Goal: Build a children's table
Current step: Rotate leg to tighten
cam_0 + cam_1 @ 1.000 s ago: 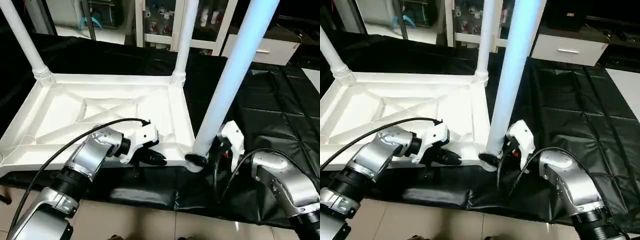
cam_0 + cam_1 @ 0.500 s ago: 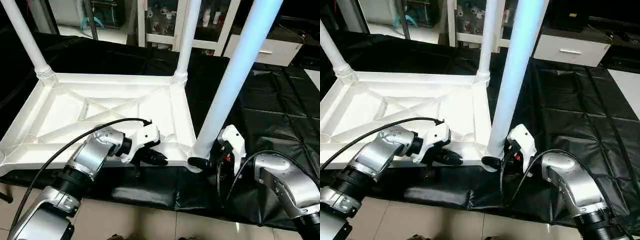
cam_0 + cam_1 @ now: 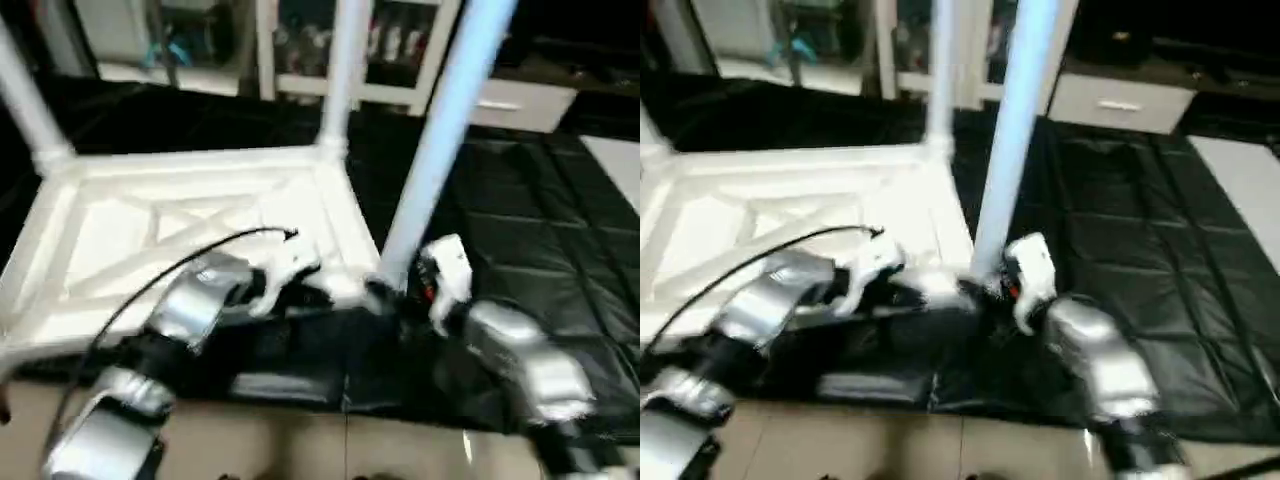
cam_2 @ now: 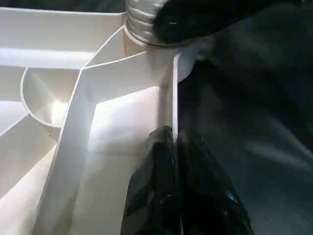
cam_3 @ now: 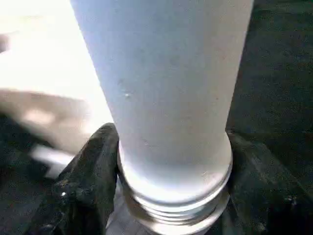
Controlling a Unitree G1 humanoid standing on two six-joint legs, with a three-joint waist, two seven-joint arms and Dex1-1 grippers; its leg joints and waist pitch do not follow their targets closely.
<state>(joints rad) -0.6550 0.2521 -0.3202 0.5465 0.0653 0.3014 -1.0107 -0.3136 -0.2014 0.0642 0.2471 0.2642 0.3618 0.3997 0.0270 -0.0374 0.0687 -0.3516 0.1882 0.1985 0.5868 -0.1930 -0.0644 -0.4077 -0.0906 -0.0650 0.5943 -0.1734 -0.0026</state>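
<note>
The children's table top (image 3: 120,225) lies upside down on black cloth, its X-ribbed underside facing up. Two white legs stand in its far corners, one at the left (image 3: 25,105) and one at the right (image 3: 340,70). A third leg (image 3: 440,130) rises, leaning right, from the near right corner socket (image 4: 146,27). My left gripper (image 4: 172,134) is shut on the thin front rim beside that corner, and it also appears in the head view (image 3: 320,290). My right gripper (image 5: 173,166) clasps the third leg's ringed base, a black finger (image 5: 95,166) on each side.
Black cloth (image 3: 540,210) spreads to the right of the table top. Pale floor tiles (image 3: 300,430) run along the near edge. A white drawer cabinet (image 3: 520,100) and glass-fronted shelves (image 3: 300,40) stand behind.
The head camera has swung, so the whole picture has shifted and smeared. Both grippers keep their hold, left on the rim and right on the leg's base.
</note>
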